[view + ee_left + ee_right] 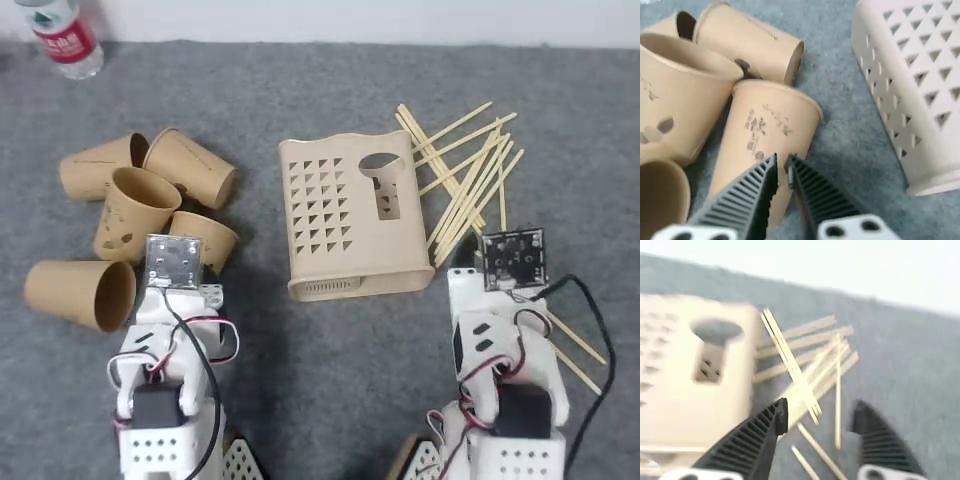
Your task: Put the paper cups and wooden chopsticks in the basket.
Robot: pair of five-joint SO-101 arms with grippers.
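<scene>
On the grey felt-like table cover [330, 380] I count five brown paper cups, all left of the basket. Two lie on their sides at the far end, one cup [95, 165] beside another cup [190, 168]. A third cup [135, 212] lies just below them, a fourth cup [205, 240] touches it, and a fifth cup [80, 293] lies on its side nearest to the left arm. There is one beige plastic basket [350, 215] with triangular holes and a handle cutout, and it lies on its side in the middle. The pale wooden chopsticks [465, 185] lie in one loose heap just right of the basket. They cross one another, so I cannot count them surely. Two more chopsticks [578, 352] lie apart beside the right arm. One clear plastic bottle [62, 38] with a red label lies at the far left corner, and its print is too small to read. The left wrist view shows small dark printed marks on the cups' sides, which are not readable. The right wrist view shows the heap and the basket's cutout from low down. The left gripper [781, 172] hangs over the fourth cup with its black ribbed fingers almost pressed together and nothing between them. The right gripper [820, 417] is spread wide above the near ends of the heap and grasps nothing.
</scene>
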